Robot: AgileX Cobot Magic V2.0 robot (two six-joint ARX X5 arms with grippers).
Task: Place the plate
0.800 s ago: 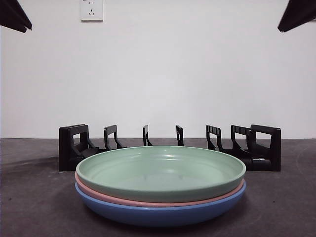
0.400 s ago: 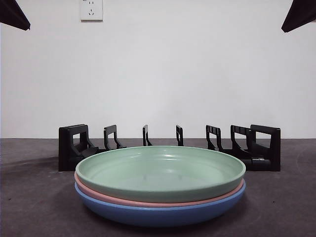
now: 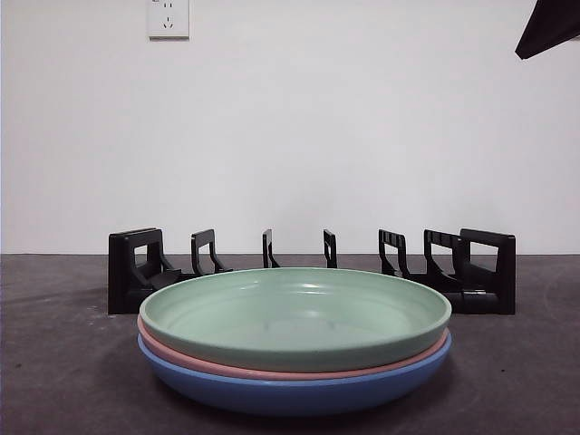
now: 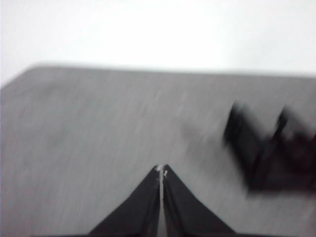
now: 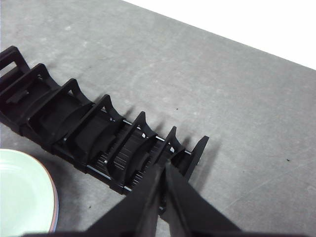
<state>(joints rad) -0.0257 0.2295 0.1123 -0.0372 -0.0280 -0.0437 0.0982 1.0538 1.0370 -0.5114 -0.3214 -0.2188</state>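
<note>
- The desk (image 3: 54, 381) is a dark grey surface running back to a plain white wall (image 3: 290, 136).
- A black plate rack (image 3: 313, 272) stands across the back of the desk, its upright dividers in a row and all its slots bare.
- Three plates sit nested in a stack in front of the rack, near the camera: the blue plate (image 3: 294, 391) is at the bottom on the desk, the pink plate (image 3: 272, 370) shows only as a thin rim in the middle, and the green plate (image 3: 297, 315) lies on top, flat and face up.
- The right end effector (image 5: 163, 170) hangs above one end of the rack, jaws pressed together and gripping nothing; the stack's edge lies apart from it.
- The left end effector (image 4: 161, 173) is over bare desk, jaws likewise pinched together and empty; its view is blurred, and the dark shape off to one side is probably the rack.
- A white wall socket (image 3: 169, 18) sits high on the wall.
</note>
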